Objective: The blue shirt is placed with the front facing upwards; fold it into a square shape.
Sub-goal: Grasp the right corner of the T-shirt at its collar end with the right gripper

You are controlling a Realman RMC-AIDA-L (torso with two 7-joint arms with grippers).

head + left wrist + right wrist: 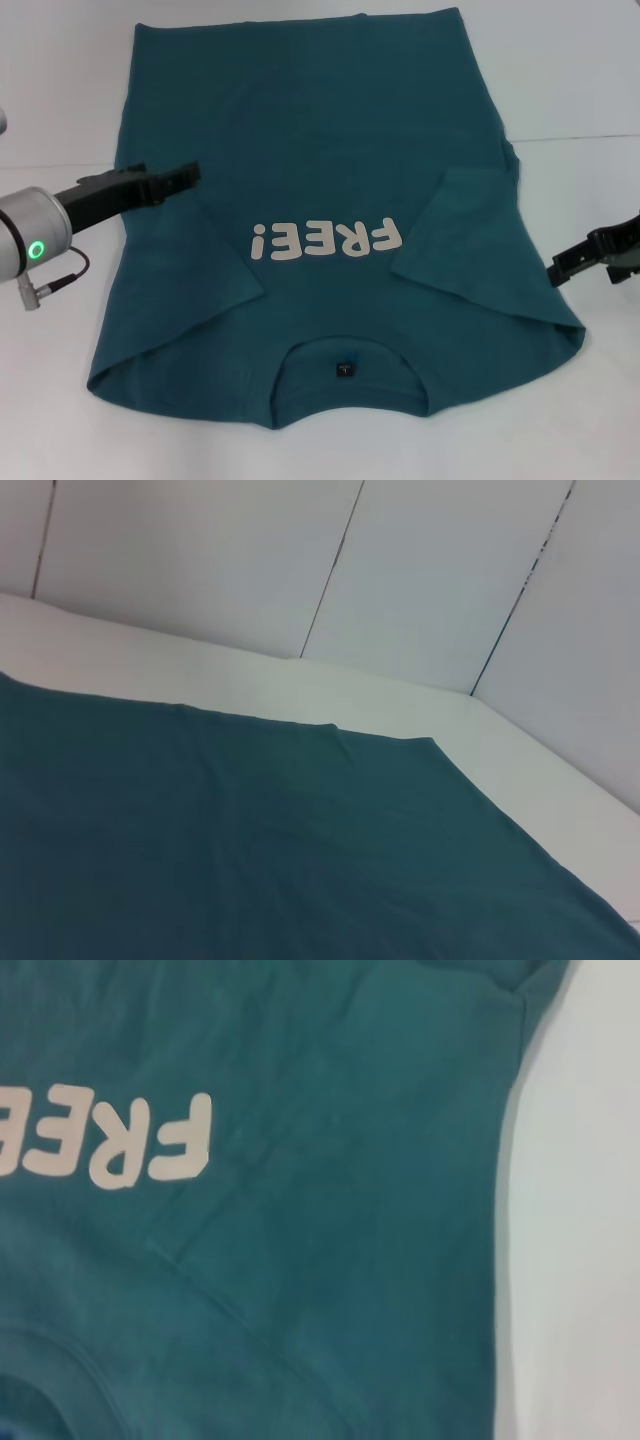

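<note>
The blue shirt point(320, 130) lies flat on the white table, front up, collar toward me, with the white "FREE!" lettering point(327, 240) across the chest and a small black neck label point(345, 369). Both short sleeves are folded inward onto the body, one on the left point(215, 270) and one on the right point(460, 240). My left gripper point(185, 178) reaches over the shirt's left edge at mid-height. My right gripper point(558, 268) sits just off the shirt's right edge, near the folded sleeve. The left wrist view shows the shirt point(250, 850) toward its far hem. The right wrist view shows the shirt point(350, 1210) and part of the lettering point(120, 1140).
The white table point(580, 80) extends past the shirt on both sides and at the front. White wall panels point(450, 580) rise behind the table's far edge. A faint seam point(580, 138) crosses the table top on the right.
</note>
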